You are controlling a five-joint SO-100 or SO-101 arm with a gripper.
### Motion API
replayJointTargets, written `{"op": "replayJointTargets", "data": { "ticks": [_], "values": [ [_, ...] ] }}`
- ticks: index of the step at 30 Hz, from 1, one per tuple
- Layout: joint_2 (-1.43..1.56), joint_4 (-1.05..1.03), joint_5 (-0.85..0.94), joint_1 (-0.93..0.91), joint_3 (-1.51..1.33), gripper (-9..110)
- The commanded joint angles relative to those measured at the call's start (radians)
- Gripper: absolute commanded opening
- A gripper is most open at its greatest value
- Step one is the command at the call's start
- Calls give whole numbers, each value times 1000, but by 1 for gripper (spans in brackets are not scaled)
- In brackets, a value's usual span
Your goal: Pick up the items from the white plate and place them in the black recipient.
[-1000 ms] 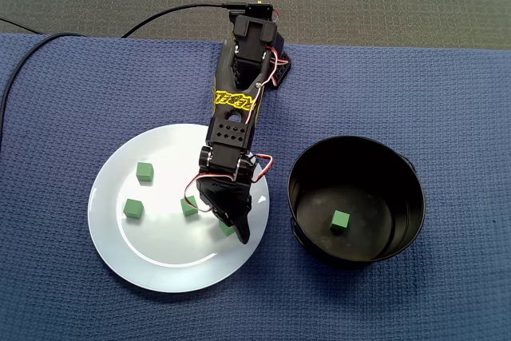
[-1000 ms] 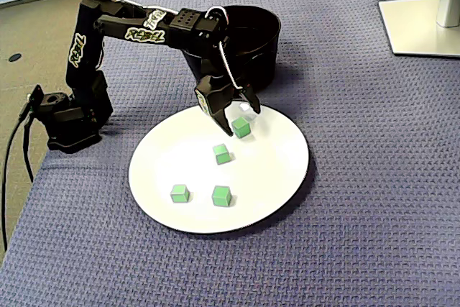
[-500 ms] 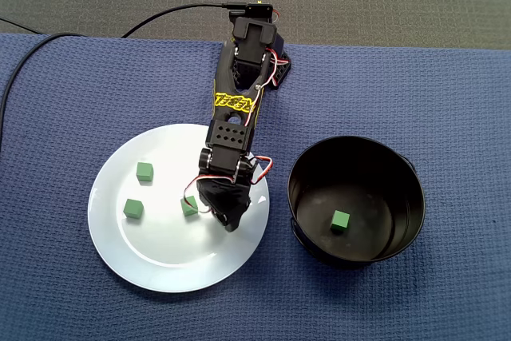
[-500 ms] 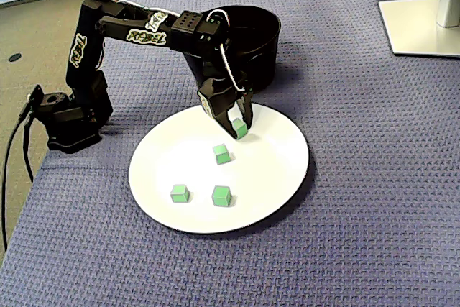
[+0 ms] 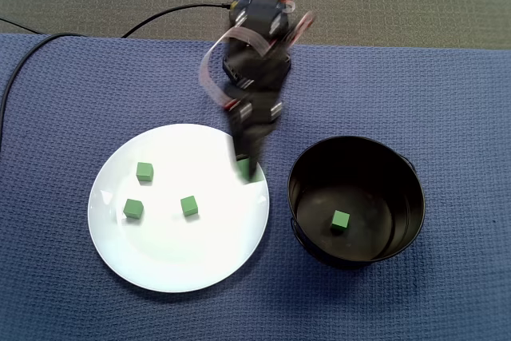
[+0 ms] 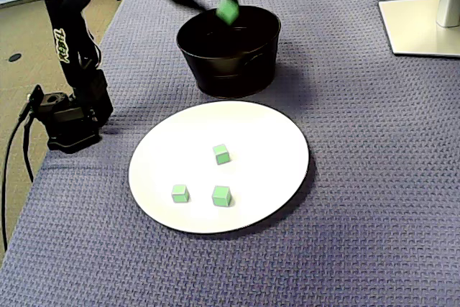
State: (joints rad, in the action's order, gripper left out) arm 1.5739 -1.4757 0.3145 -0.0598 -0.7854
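Pinches one green cube (image 6: 228, 11) between the fingers of the gripper (image 6: 223, 6), high off the table, smeared by motion blur in both fixed views. Sits, seen from above, over the right edge of the white plate (image 5: 172, 265), just left of the black pot (image 5: 296, 197); seen from the side, lines up with the pot's upper rim, well clear of the plate. Counts three loose cubes on the plate, all apart: upper-left cube (image 5: 144, 171), lower-left cube (image 5: 133, 208), middle cube (image 5: 189, 205). Notes a fifth cube (image 5: 341, 220) lying on the pot's floor. Rests plate and pot side by side on a blue woven cloth (image 5: 447, 101).
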Motion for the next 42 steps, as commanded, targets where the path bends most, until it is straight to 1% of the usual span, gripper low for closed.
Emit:
{"op": "replayJointTargets", "data": {
  "ticks": [1,3,6,11,13,15,16,17,19,21,23,26,28,29,30,33,36,38,42],
  "values": [
    [101,80,-72,225,-8,0],
    [97,129,-86,322,-118,0],
    [46,252,-117,399,-336,0],
    [-37,560,-123,479,-730,0],
    [-57,655,-121,500,-833,0],
    [-66,704,-112,514,-890,0],
    [-66,709,-107,518,-900,2],
    [-66,706,-104,520,-904,8],
    [-54,683,-97,515,-896,21],
    [-31,620,-75,500,-853,28],
    [5,514,-17,477,-773,36],
    [67,313,115,387,-575,36],
    [97,179,291,295,-420,32],
    [104,115,377,232,-342,32],
    [110,71,414,158,-267,32],
    [98,0,373,-84,-100,34],
    [57,-87,273,-267,-91,34],
    [29,-112,236,-342,-176,34],
    [-64,-69,242,-388,-344,33]
  ]
}}
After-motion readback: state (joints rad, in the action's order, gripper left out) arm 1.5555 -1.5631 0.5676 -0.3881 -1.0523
